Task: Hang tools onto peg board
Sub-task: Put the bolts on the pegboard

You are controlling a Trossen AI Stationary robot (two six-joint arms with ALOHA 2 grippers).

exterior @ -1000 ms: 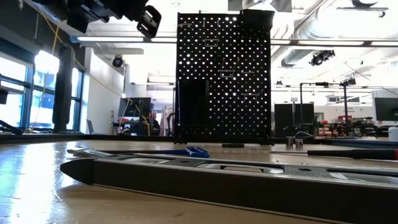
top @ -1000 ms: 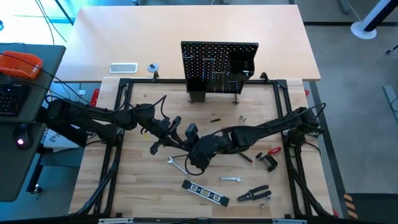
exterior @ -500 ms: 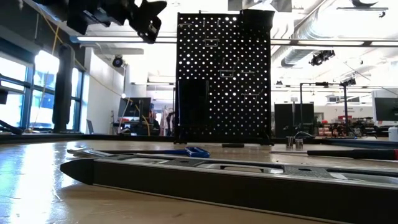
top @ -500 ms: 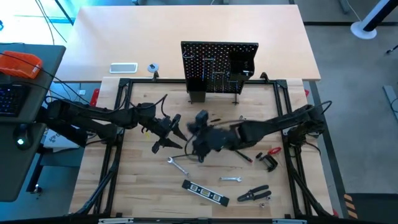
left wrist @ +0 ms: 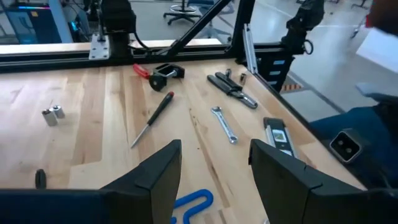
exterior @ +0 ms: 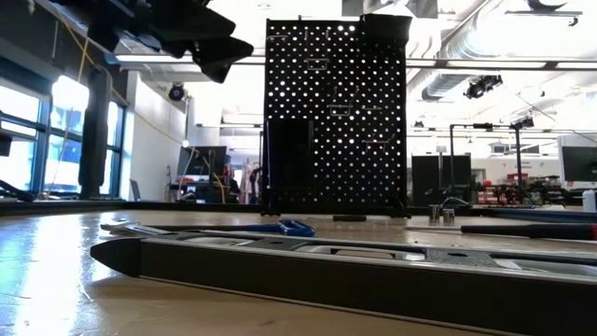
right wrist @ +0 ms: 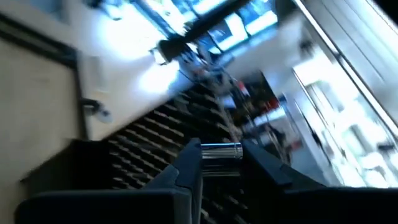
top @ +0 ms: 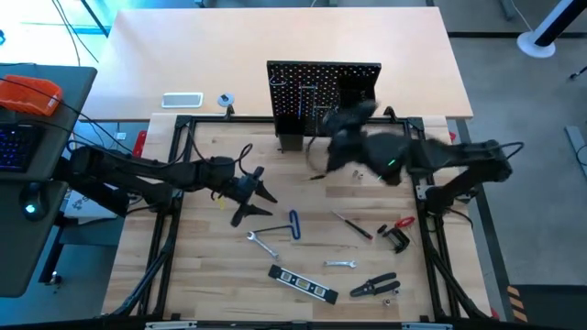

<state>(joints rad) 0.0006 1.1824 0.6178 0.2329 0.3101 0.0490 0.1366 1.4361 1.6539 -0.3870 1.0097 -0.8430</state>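
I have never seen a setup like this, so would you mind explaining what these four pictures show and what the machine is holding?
Two dark robot arms work at a wooden table. One camera looks down from above, one sits at table height, and one rides on each wrist. The left gripper hovers open and empty over the table. The right gripper pinches a small silver piece near the upright black peg board. Lying loose are a blue-handled bent key, a black level, pliers, a screwdriver and a red-and-black clamp.

No legible text, labels or numbers anywhere.
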